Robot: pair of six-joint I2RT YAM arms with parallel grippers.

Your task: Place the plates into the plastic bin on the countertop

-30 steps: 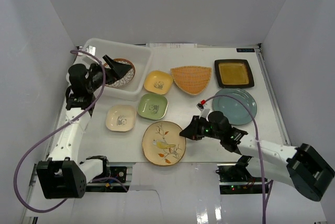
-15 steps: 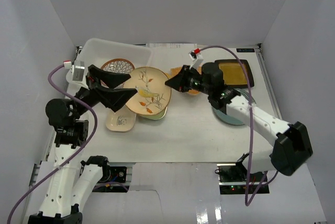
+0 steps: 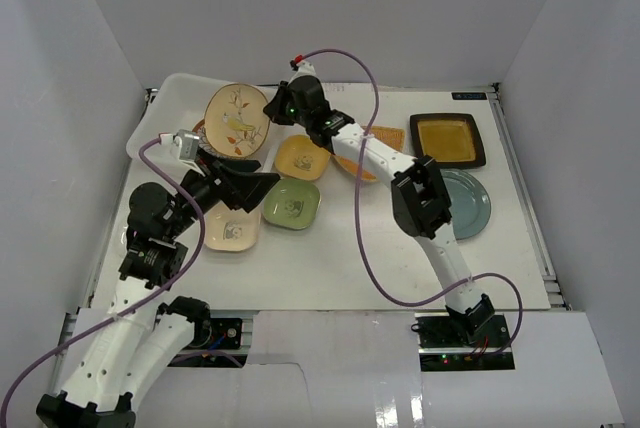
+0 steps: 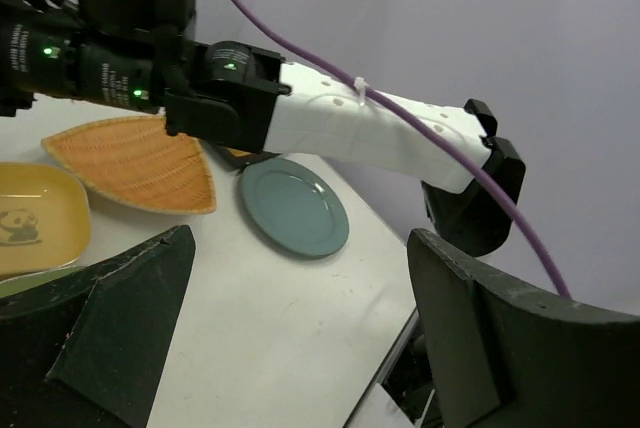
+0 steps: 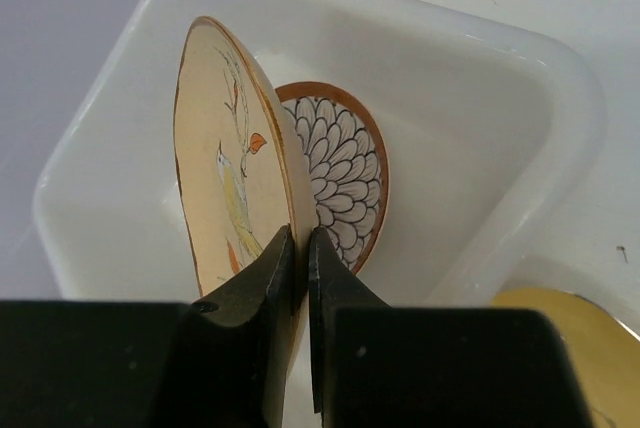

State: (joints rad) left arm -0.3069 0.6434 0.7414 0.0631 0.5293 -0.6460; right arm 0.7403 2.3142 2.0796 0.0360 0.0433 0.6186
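My right gripper [image 3: 272, 113] is shut on the rim of the round cream bird-patterned plate [image 3: 237, 120] and holds it on edge over the plastic bin [image 3: 165, 93]. In the right wrist view the fingers [image 5: 300, 248] pinch that plate [image 5: 225, 163] above the brown petal-patterned plate [image 5: 350, 173] lying in the bin [image 5: 420, 43]. My left gripper [image 3: 250, 180] is open and empty above the small cream plate [image 3: 228, 230] and green plate [image 3: 293, 204]; its wrist view [image 4: 300, 248] shows bare countertop between the jaws.
A yellow panda plate [image 3: 303, 156], an orange fan plate [image 3: 388, 138], a dark square amber plate [image 3: 448, 140] and a blue-green round plate [image 3: 472, 203] lie on the countertop [image 3: 330, 258]. The right arm [image 4: 360, 133] stretches across the middle, above the fan plate [image 4: 130, 163].
My right gripper has carried the bird plate from mid-table up and left to over the bin. My left gripper has drawn back from the bin toward the small plates.
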